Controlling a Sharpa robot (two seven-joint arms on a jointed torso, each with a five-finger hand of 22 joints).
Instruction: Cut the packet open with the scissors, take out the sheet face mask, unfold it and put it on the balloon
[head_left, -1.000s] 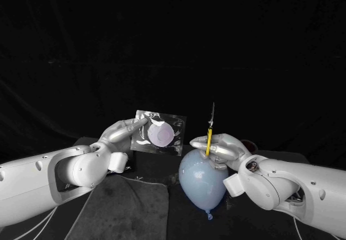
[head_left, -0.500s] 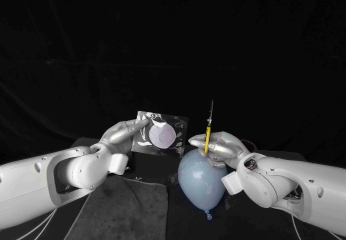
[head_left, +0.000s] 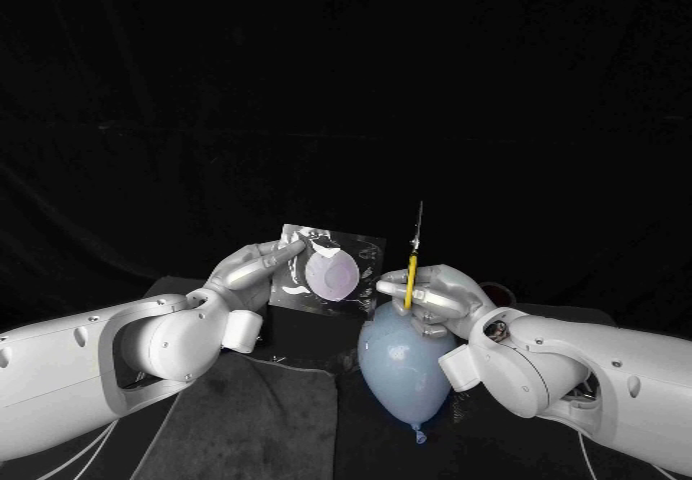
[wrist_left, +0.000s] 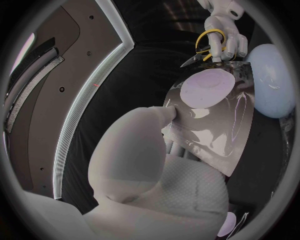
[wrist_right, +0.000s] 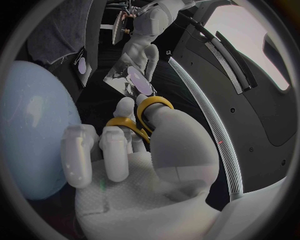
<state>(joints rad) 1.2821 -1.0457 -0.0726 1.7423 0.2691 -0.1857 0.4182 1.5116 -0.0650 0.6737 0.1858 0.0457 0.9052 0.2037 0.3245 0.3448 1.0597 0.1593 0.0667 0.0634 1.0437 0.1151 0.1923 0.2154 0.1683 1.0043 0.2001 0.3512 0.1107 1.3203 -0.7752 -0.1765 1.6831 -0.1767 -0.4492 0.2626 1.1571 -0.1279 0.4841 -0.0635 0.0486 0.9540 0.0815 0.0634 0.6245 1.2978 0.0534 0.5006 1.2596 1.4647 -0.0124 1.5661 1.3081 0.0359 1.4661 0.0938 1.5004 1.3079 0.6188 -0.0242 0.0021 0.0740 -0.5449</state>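
While the left hand (head_left: 257, 268) is pinching the packet (head_left: 329, 272) beside the balloon (head_left: 404, 365), the right hand (head_left: 440, 295) is clamping its fingers round the scissors (head_left: 413, 272) above it.

A creased black curtain (head_left: 346, 110) is hung behind the black table (head_left: 310, 345); a grey cloth (head_left: 253, 420) is spread at 7 o'clock.

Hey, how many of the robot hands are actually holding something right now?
2. The left robot hand holds up the shiny silver foil packet by one edge. The right robot hand grips the yellow-handled scissors, blades pointing up.
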